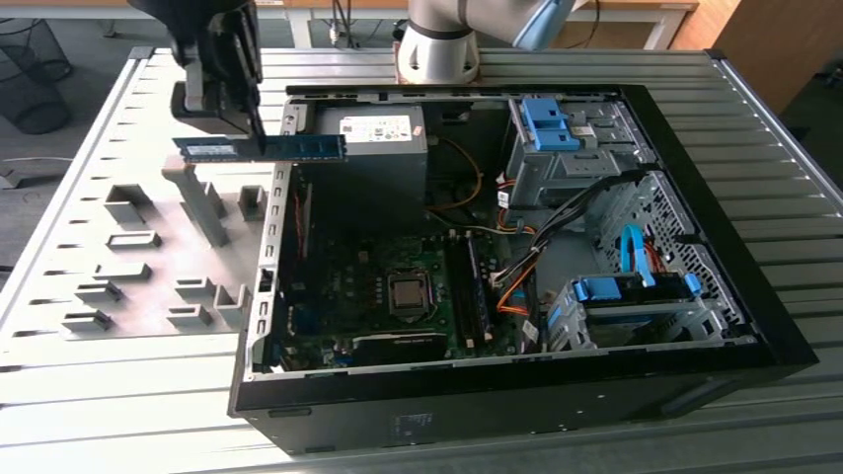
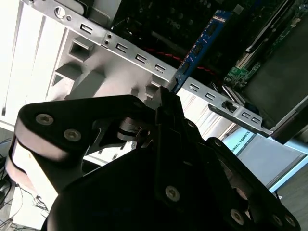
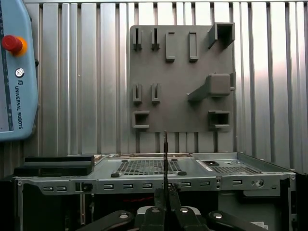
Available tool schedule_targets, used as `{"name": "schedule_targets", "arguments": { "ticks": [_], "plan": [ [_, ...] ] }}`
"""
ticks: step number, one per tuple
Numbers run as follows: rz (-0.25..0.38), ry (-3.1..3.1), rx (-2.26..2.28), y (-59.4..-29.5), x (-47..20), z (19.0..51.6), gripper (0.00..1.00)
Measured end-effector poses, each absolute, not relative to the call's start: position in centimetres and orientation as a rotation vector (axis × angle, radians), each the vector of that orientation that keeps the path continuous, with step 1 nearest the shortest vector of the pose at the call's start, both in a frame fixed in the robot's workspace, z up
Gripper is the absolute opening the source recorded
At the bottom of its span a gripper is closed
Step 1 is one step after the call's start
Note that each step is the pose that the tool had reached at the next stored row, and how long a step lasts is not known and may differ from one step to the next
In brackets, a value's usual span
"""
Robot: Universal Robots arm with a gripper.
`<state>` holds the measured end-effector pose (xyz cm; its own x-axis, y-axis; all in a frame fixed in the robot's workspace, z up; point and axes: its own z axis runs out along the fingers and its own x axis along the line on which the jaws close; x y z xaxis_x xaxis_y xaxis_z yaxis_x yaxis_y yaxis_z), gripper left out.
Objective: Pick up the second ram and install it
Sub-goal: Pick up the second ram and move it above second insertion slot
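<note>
Carrying looks to be the step in hand. In the exterior view the end effector (image 1: 255, 136) hangs over the far corner of the open case (image 1: 527, 405), on the exterior view's left. Its fingers are pinched narrow on the ram (image 1: 306, 146), which lies level in the air just in front of the power supply (image 1: 382, 158). Seating is not yet done; I judge it calls for the stick squared to a free slot (image 1: 471, 291) on the motherboard (image 1: 382, 296). The power supply's pale label is too small to read.

In the second wrist view the ram (image 2: 199, 45) juts from the end effector (image 2: 166, 94) across the case rail (image 2: 139, 60).

In the first wrist view the ram (image 3: 165, 149) shows edge-on, with a grey fixture plate (image 3: 178, 82) on the bench (image 3: 72, 72) beyond it and a pendant (image 3: 14, 72) bearing print.
</note>
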<state>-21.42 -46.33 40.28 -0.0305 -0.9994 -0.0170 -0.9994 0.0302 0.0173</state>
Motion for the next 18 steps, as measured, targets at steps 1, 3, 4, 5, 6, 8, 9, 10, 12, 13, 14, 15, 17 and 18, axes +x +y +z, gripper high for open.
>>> {"name": "schedule_targets", "arguments": {
  "ticks": [1, 3, 4, 5, 6, 8, 9, 10, 12, 13, 14, 15, 17, 18],
  "plan": [
    [0.038, 2.255, -2.187, -46.3, -21.2, 40.3, 0.14],
    [0.038, 2.255, -2.187, -46.3, -20.8, 40.3, 0.14],
    [0.038, 2.255, -2.187, -46.3, -20.5, 40.3, 0.14],
    [0.038, 2.255, -2.187, -46.3, -20.3, 40.3, 0.14],
    [0.038, 2.255, -2.187, -46.3, -20.1, 40.3, 0.14],
    [0.038, 2.255, -2.187, -46.3, -19.7, 40.3, 0.14],
    [0.038, 2.255, -2.187, -46.3, -19.5, 40.3, 0.14],
    [0.038, 2.255, -2.187, -46.3, -19.2, 40.3, 0.14],
    [0.038, 2.255, -2.187, -46.3, -18.8, 40.3, 0.14],
    [0.038, 2.255, -2.187, -46.3, -18.6, 40.3, 0.14],
    [0.038, 2.255, -2.187, -46.3, -18.3, 40.3, 0.14],
    [0.038, 2.255, -2.187, -46.3, -18.1, 40.3, 0.14],
    [0.038, 2.255, -2.187, -46.3, -17.6, 40.3, 0.14],
    [0.038, 2.255, -2.187, -46.3, -17.4, 40.3, 0.14]
  ]
}}
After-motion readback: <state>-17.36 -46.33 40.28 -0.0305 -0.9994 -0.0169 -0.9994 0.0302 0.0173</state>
